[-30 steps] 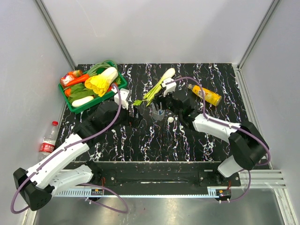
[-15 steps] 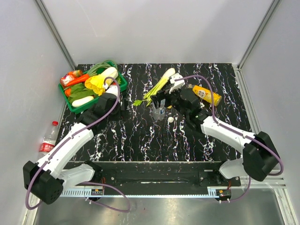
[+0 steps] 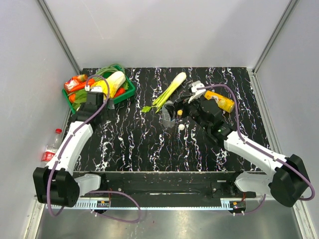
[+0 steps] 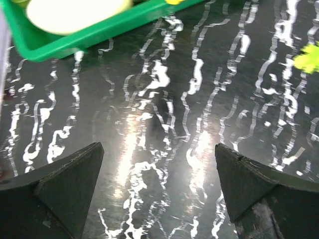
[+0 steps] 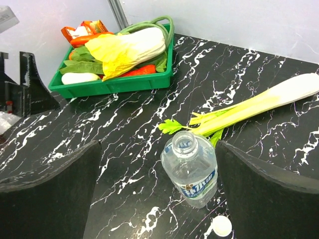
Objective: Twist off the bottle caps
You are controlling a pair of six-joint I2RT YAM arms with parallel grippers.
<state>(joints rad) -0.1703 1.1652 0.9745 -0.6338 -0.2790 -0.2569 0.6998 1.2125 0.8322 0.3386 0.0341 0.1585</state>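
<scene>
The clear bottle with the pale blue label (image 3: 168, 119) stands upright mid-table with its neck open (image 5: 192, 169). Its white cap (image 3: 182, 127) lies on the table beside it (image 5: 221, 226). My right gripper (image 3: 177, 108) is open and empty, above and just behind this bottle, which shows between its fingers (image 5: 158, 164). The orange-yellow juice bottle (image 3: 219, 100) lies on its side at the back right, its orange cap off on the table by the clear bottle. The red-label bottle (image 3: 51, 150) lies on its side along the table's left edge. My left gripper (image 3: 105, 105) is open and empty over bare table beside the tray (image 4: 158, 154).
A green tray (image 3: 79, 113) of vegetables sits at the back left; its rim shows in the left wrist view (image 4: 99, 37) and the right wrist view (image 5: 114, 85). A celery stalk (image 3: 168, 91) lies behind the open bottle (image 5: 259, 102). White walls enclose the table.
My left arm has pulled away from the clear bottle, back left toward the green tray. My right gripper has drawn back slightly right of the bottle. The cap has stayed on the table.
</scene>
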